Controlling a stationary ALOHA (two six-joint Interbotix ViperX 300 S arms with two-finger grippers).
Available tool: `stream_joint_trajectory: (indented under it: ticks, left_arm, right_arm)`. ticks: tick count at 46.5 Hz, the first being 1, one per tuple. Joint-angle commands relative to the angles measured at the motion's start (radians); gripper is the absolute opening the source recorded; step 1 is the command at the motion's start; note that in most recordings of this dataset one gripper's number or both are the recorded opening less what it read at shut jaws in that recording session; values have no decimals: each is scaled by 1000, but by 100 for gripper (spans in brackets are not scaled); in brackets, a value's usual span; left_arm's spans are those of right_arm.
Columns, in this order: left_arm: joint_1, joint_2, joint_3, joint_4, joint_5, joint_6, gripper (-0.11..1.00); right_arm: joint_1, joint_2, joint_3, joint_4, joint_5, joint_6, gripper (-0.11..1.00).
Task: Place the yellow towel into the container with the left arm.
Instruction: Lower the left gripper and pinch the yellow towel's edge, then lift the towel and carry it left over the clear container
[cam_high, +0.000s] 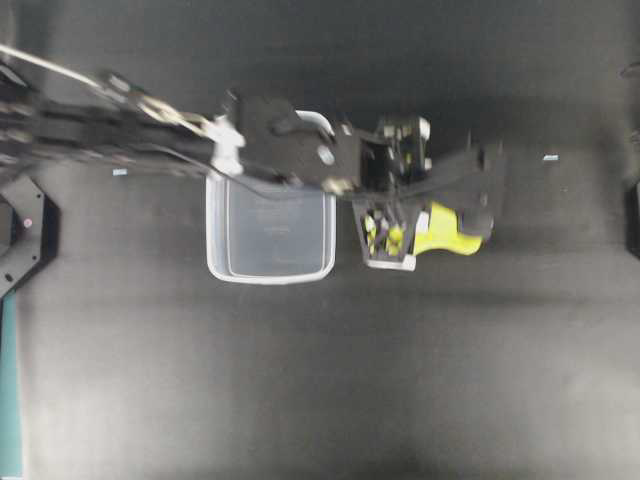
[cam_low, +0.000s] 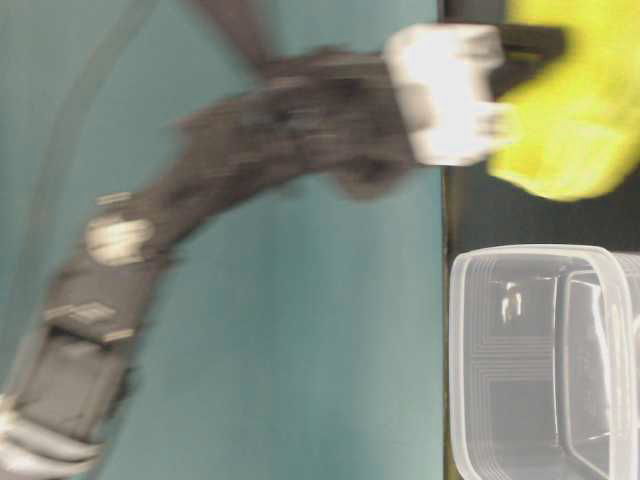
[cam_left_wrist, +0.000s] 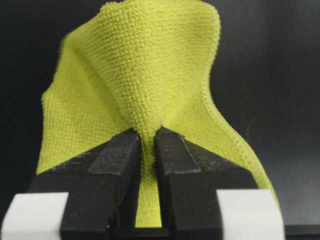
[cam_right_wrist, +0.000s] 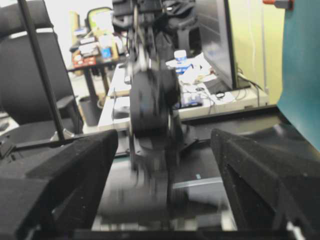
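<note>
Between end effector fingers: yellow towel

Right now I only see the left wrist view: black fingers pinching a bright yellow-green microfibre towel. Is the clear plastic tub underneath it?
Observer: No. In the overhead view the clear plastic tub sits beside the yellow-green microfibre towel, not under it.
Operator: Is the other arm helping?
Observer: No. In its own wrist view the right gripper is open and holds nothing.
</note>
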Motion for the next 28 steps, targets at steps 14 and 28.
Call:
stream_joint_trajectory:
  ticks: [14,28]
  left_arm:
    - [-8,-359,121,3,232,-2,7]
    - [3,-541,416,3,183,-2,6]
  right_arm:
    - [6,6,-17,0,-35,0,73]
    - [15,2,-17,0,-43,11,73]
